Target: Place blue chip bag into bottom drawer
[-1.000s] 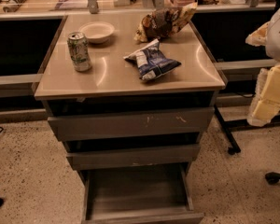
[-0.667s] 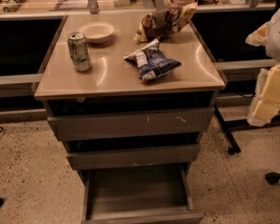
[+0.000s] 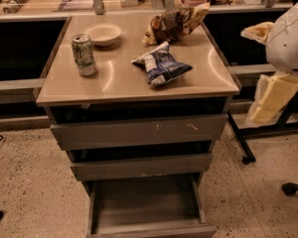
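we see the blue chip bag [image 3: 161, 66] lying flat on the cabinet top [image 3: 114, 86], just in front of the brown snack bag [image 3: 173, 24], with the can [image 3: 84, 55] to its left. the bottom drawer [image 3: 144, 207] stands pulled open. our gripper [image 3: 268, 100] hangs right of the cabinet

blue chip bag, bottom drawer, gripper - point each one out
blue chip bag [image 3: 161, 66], camera view, middle of the foil face
bottom drawer [image 3: 144, 207], camera view, bare floor of the open tray
gripper [image 3: 272, 99], camera view, pale yellow part at the far right edge
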Controlling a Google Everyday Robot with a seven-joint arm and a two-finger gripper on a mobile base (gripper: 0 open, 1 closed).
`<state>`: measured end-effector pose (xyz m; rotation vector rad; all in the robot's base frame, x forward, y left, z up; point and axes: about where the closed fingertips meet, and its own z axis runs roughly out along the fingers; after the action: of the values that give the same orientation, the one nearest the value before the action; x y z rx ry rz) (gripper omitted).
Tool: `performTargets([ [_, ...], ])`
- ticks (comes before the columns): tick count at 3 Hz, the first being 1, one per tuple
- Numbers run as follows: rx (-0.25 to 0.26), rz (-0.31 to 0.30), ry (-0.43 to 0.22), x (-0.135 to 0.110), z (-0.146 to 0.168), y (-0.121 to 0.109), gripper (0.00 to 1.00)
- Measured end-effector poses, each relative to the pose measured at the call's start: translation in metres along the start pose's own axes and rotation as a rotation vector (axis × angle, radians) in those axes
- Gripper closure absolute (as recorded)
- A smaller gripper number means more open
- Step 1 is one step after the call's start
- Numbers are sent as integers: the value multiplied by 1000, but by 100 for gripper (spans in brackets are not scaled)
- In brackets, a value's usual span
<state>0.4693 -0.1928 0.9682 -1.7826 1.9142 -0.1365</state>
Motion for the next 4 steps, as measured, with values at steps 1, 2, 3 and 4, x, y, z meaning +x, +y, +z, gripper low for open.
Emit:
performTargets([
  [1,87,-121,-215,-49,27,-37,0],
  [2,110,-186,-273,-63,32,-43,0],
  [3,110,-186,-273,-63,32,-43,0],
  [4,159,-255,-282,-64,38,-47,0],
])
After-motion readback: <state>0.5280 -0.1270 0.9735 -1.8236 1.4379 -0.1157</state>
